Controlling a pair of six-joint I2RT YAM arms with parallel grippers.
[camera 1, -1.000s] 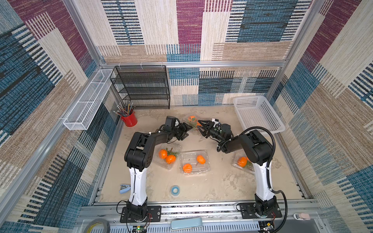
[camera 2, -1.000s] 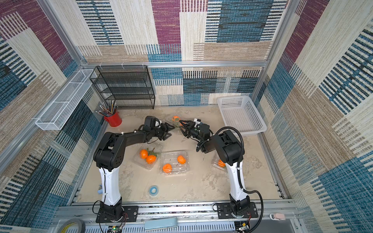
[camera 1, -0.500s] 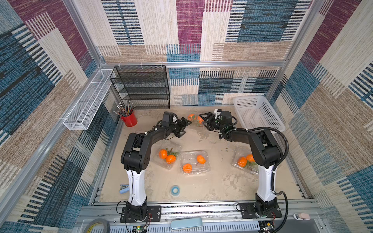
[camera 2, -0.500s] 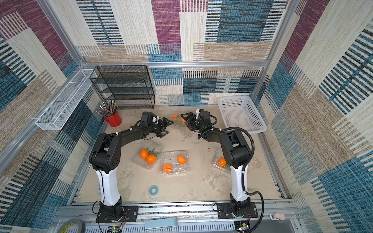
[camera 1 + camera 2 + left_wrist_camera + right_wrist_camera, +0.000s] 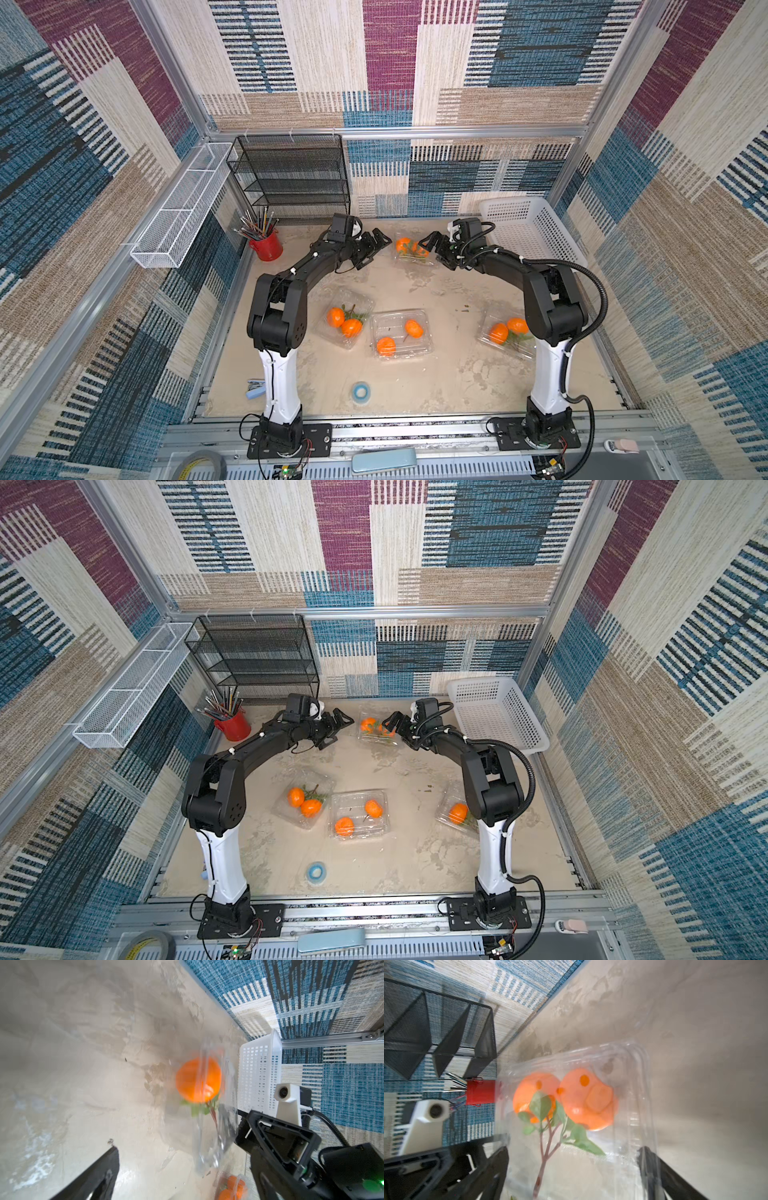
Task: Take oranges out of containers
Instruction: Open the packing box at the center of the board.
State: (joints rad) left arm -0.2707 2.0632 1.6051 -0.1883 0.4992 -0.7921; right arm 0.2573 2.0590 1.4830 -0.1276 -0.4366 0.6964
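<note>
Four clear containers lie on the table, each with oranges inside. The far container (image 5: 409, 264) (image 5: 376, 742) holds a leafy pair of oranges (image 5: 403, 245) (image 5: 588, 1099). My left gripper (image 5: 376, 249) (image 5: 185, 1159) is open just left of it, not touching. My right gripper (image 5: 432, 251) (image 5: 574, 1157) is open with the container's (image 5: 633, 1084) right end between its fingers. Nearer me lie the left container (image 5: 349, 297), the middle container (image 5: 390, 322) and the right container (image 5: 511, 347), partly behind my right arm.
A white perforated basket (image 5: 523, 232) stands at the back right, close to my right arm. A black mesh shelf (image 5: 291, 178) and a red cup of pencils (image 5: 266, 245) stand at the back left. A blue tape roll (image 5: 360, 390) and a stapler (image 5: 254, 384) lie near the front.
Both grippers have opened wide. The left one has risen a little. Both arms have stretched farther toward the back wall.
</note>
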